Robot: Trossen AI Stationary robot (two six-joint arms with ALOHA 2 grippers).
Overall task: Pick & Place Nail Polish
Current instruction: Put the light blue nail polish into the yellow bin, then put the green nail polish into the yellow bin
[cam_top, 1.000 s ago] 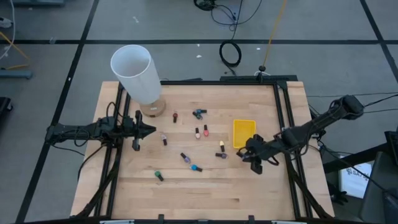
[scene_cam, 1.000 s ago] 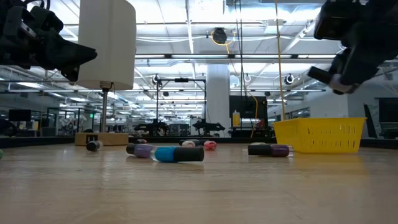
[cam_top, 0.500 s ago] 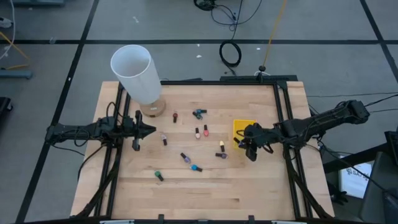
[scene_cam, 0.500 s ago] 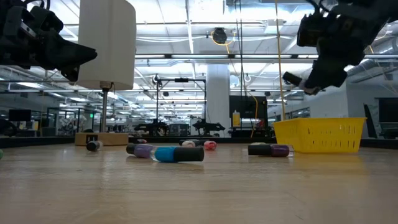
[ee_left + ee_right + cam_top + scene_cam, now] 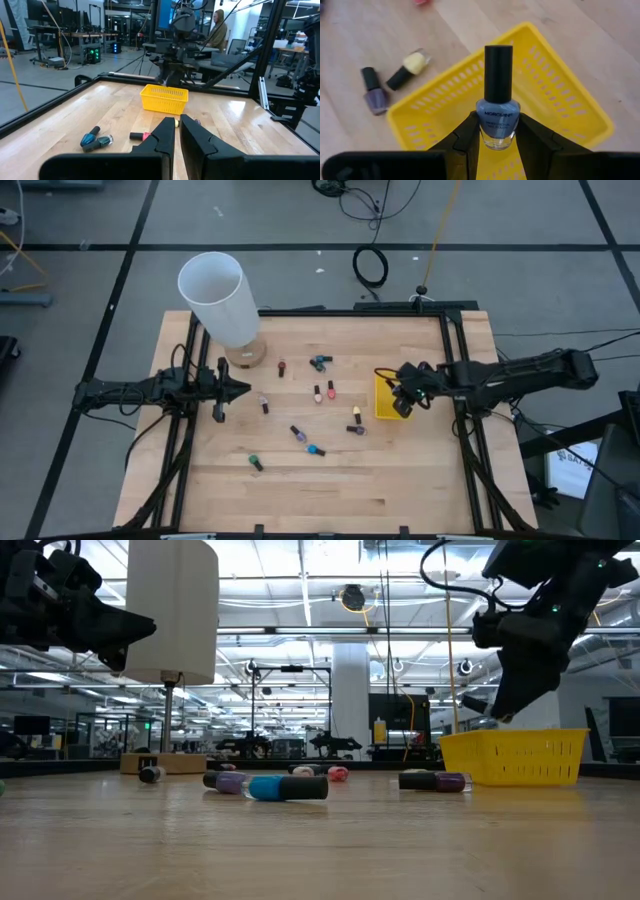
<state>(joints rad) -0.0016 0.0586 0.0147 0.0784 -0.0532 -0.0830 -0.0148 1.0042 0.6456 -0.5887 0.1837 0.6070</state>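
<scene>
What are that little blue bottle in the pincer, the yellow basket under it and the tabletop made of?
Blue nail polish bottle: probably clear glass, with a see-through base and a glossy black cap that looks like plastic. It is held in the right pincer.
Yellow basket: likely moulded plastic, with evenly slotted walls and a slight sheen.
Table: pale wood, showing plank seams and grain.

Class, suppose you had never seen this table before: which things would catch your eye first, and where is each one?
First, the tall white cylinder at the table's far left corner. Next, the yellow basket near the right edge, with the right claw above it, shut on a blue nail polish bottle. Then the small bottles scattered over the middle of the table, such as the teal one.
</scene>
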